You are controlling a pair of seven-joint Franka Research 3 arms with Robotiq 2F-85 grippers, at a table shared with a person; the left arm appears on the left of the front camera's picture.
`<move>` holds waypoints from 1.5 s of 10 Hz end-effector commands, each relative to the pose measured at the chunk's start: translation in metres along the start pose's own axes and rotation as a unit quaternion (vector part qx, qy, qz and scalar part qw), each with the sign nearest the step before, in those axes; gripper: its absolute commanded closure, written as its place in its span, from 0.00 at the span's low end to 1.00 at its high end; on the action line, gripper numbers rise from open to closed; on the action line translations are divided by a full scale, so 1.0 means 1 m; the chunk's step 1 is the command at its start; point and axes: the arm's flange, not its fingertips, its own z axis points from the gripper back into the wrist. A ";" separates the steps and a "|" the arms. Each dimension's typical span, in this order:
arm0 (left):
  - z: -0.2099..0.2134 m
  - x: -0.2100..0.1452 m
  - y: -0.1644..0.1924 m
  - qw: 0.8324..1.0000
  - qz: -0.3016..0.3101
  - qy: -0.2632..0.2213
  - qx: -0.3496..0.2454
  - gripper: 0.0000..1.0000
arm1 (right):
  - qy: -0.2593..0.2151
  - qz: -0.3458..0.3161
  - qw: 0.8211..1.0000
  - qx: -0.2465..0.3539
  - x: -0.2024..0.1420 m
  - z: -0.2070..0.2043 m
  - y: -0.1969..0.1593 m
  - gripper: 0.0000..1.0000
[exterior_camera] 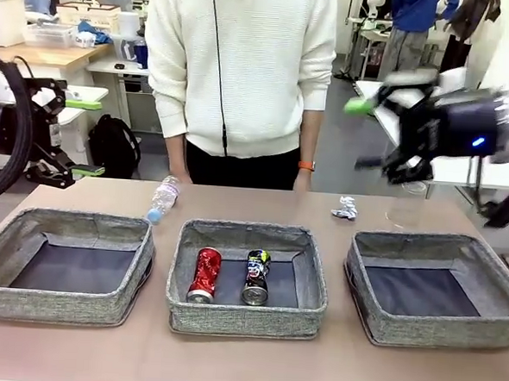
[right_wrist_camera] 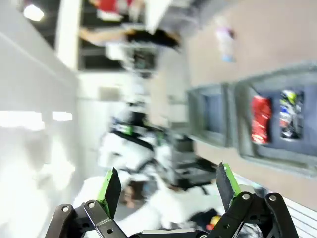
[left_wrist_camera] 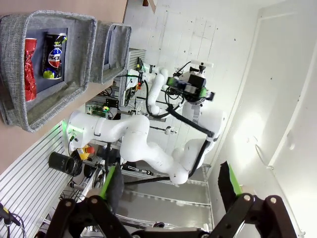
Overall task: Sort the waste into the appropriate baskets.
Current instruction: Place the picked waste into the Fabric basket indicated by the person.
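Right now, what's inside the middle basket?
A red can and a dark can lie side by side in the middle basket, on its dark bottom. Its near wall hides the bottom's front edge.

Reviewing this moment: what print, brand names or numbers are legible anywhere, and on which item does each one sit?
"PEPSI": printed across the dark can, lying in the middle basket. It reads about upright in the left wrist view and is only just legible.
Red can: the print is too blurred to read.
Bottle: the label is too small to read.
Nothing else in these pictures is legible.
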 end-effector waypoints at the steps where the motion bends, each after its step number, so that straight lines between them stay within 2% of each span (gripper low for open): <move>1: -0.002 -0.001 -0.003 1.000 -0.001 0.000 -0.011 0.00 | -0.009 -0.031 0.993 0.115 -0.013 0.042 -0.064 0.00; 2: -0.002 -0.001 -0.003 1.000 -0.001 0.000 -0.011 0.00 | -0.035 -0.059 0.992 0.102 -0.010 0.058 -0.088 0.00; 3: -0.002 -0.001 -0.003 1.000 -0.001 0.000 -0.011 0.00 | -0.031 -0.055 0.994 0.089 -0.010 0.062 -0.112 0.00; 5: -0.002 -0.001 -0.003 1.000 -0.001 0.000 -0.011 0.00 | 0.100 -0.022 0.995 -0.006 -0.018 0.031 -0.145 0.00; 6: -0.002 -0.001 -0.003 1.000 -0.001 0.000 -0.011 0.00 | 0.133 0.016 0.991 -0.001 -0.020 0.021 -0.149 0.00; 7: -0.002 -0.001 -0.003 1.000 -0.001 0.000 -0.011 0.00 | 0.122 0.045 0.991 0.014 -0.019 0.012 -0.147 0.00; 8: -0.002 -0.001 -0.003 1.000 -0.001 0.000 -0.011 0.00 | 0.096 -0.054 0.994 0.017 0.052 0.027 -0.117 0.00; 15: -0.002 -0.001 -0.003 1.000 -0.001 0.000 -0.011 0.00 | 0.096 -0.054 0.994 0.017 0.052 0.027 -0.117 0.00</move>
